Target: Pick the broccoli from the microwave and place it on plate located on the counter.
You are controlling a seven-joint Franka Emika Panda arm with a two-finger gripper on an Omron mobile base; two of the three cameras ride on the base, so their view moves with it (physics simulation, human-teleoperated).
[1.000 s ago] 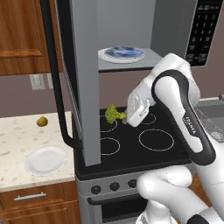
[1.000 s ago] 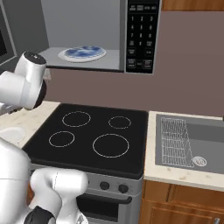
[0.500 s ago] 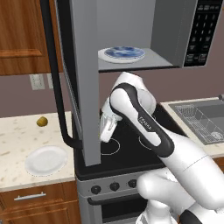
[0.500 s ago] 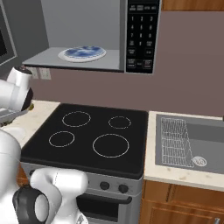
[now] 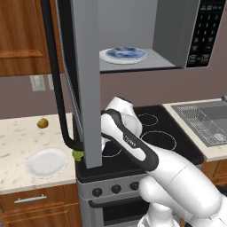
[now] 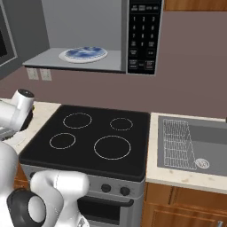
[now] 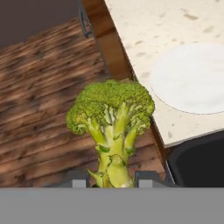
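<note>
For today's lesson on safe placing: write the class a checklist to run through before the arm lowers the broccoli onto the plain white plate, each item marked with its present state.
1. Broccoli held between the gripper fingers: ok.
2. Broccoli out of the microwave: ok.
3. Plate bare, on the counter: ok.
4. Broccoli over the plate: not ok; in the hand view the plate lies off to one side.
5. Microwave door hanging beside the arm, gap safe: cannot tell.
</note>
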